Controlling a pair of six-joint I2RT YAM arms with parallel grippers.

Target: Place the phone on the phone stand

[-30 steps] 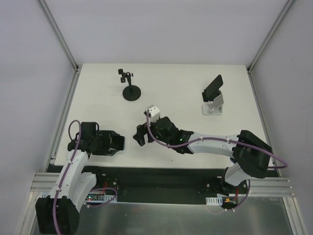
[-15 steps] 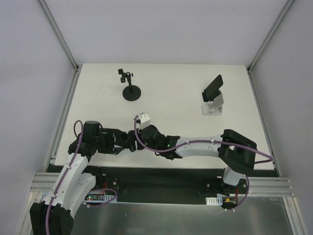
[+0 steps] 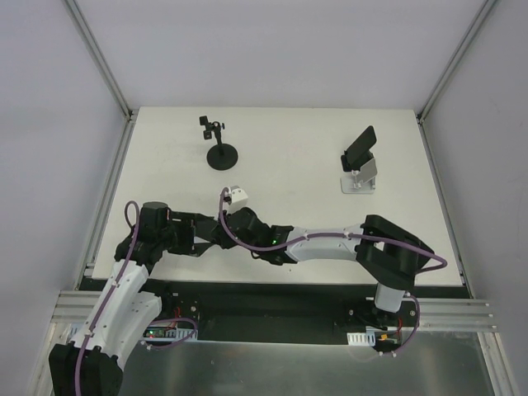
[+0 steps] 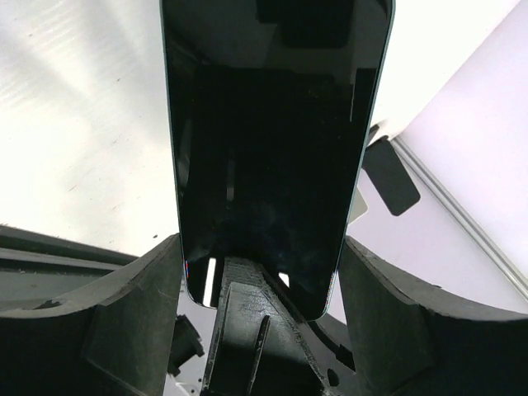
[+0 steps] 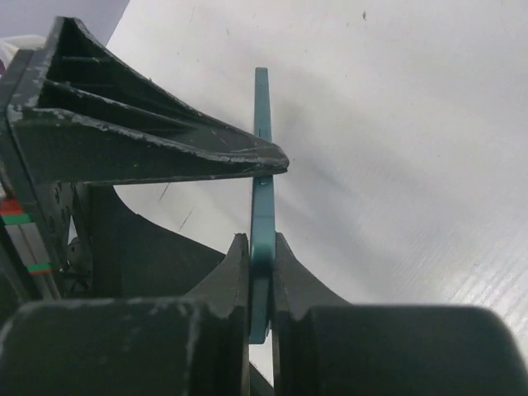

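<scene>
The white bench (image 3: 313, 177) is crossed by the right arm (image 3: 330, 245), which is stretched leftwards to meet the left arm (image 3: 124, 280) close to the near-left edge. Three stands are set toward the far side. A black stand (image 3: 221, 155) with a round foot and a clamp head is found just beyond the meeting point. A silver stand (image 3: 360, 183) is set well apart at the far right beside an empty black phone stand.

The teal-edged phone (image 4: 272, 165) is held off the bench between the two wrists, and in the top view it is all but hidden by them. It is gripped across its width by the left fingers (image 4: 124, 305), which are set wide, and its long axis runs out and away from that wrist. The right fingers (image 5: 301, 285) are closed narrow on its thin body, so that front and back are pinched.

A phone stand at the far right is probably the target, since the round-footed one has a clamp head. It lies farther up the bench than both wrists and nearer the right arm, and a release by the left fingers is judged necessary before the phone can be carried there
</scene>
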